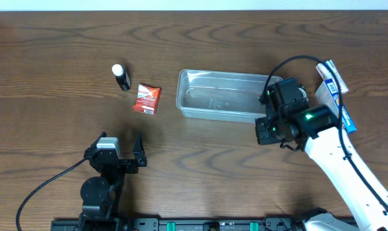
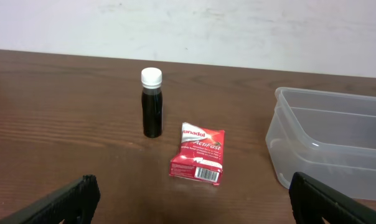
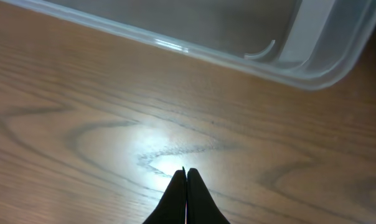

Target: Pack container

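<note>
Right tool (image 3: 186, 174) closed on nothing, near container (image 1: 213, 113): light, thin, flexible, slick plastic, I judge; grip rim.

The container (image 1: 221, 96) sits on the tabletop (image 1: 52, 115) right of centre, toward the far edge. Left of it lies a packet (image 1: 146, 99), and just behind and left of that stands a bottle (image 1: 121, 77), upright. Boxes (image 1: 332, 90) lie by the right edge. The right gripper (image 3: 186, 171) is off the container's near right corner. The left gripper (image 2: 193, 186) is before the packet, nearer the front edge.
</note>
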{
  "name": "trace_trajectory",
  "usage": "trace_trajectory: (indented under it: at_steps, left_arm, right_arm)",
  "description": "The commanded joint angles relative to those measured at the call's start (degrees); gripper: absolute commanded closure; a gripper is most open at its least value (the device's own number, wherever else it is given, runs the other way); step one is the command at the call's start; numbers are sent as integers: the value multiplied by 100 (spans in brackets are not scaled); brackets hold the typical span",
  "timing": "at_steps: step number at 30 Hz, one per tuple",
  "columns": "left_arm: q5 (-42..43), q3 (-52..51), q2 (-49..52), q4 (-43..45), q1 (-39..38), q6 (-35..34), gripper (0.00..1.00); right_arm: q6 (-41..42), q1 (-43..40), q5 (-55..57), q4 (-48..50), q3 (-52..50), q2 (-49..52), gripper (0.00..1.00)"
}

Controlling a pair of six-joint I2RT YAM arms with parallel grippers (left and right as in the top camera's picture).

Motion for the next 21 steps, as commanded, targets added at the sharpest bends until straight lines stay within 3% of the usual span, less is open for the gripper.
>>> trace_trajectory:
  at_steps: [1, 10, 21]
  left_arm:
    - [39, -155, -35, -59, -11, 74, 2]
    - [39, -155, -35, -59, -11, 74, 2]
    - [39, -155, -35, -59, -11, 74, 2]
  right_arm:
    - [273, 66, 308, 275, -192, 13, 99]
    - [352, 66, 1027, 1054, -614, 94, 99]
    - [437, 66, 1091, 1497, -662, 629, 99]
